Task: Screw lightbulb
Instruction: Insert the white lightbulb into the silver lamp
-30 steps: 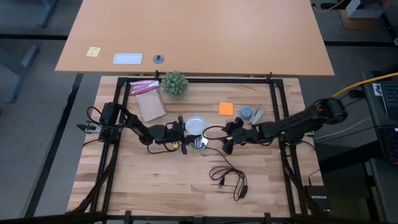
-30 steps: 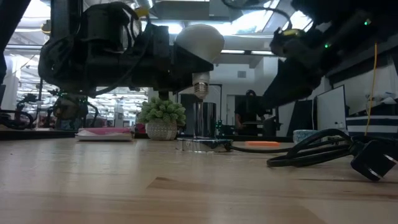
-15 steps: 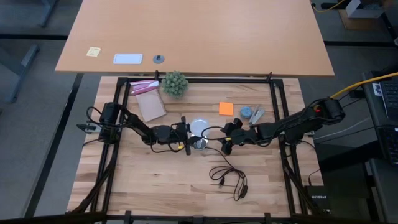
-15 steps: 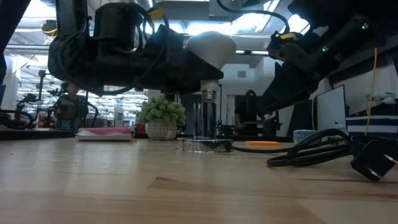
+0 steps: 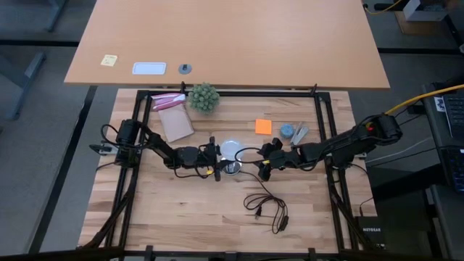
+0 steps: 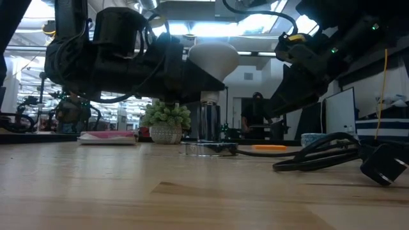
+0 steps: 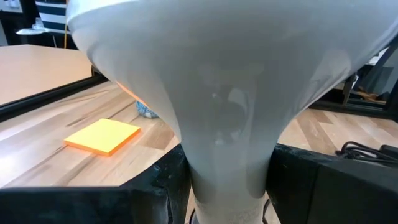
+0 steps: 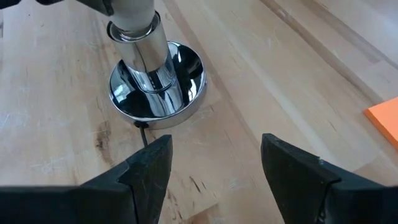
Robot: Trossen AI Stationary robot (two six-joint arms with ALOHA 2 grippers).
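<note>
Right now, from above, the left gripper (image 5: 217,160) sits over the chrome socket (image 5: 232,167) near the table's middle, clamped on the lightbulb (image 5: 230,150), whose white globe shows just beside the socket's rim. The right gripper (image 5: 265,161) waits close on the socket's other side, apart from it, with the black cord (image 5: 264,203) trailing toward the table's front.

From table height, the lightbulb (image 6: 213,56) stands upright, globe up and neck pointing straight down into the socket (image 6: 208,124); its long axis looks in line with the socket's tube, which I'd judge is what the twisting depends on. The screw end seems already at or inside the mouth.

Looking past the left wrist, the lightbulb (image 7: 227,99) fills the view, its neck pinched between the dark fingers (image 7: 158,190).

Past the right wrist, the fingers (image 8: 146,171) stand wide and empty, aimed at the socket (image 8: 155,78), with the bulb's neck (image 8: 132,14) entering its top.
</note>
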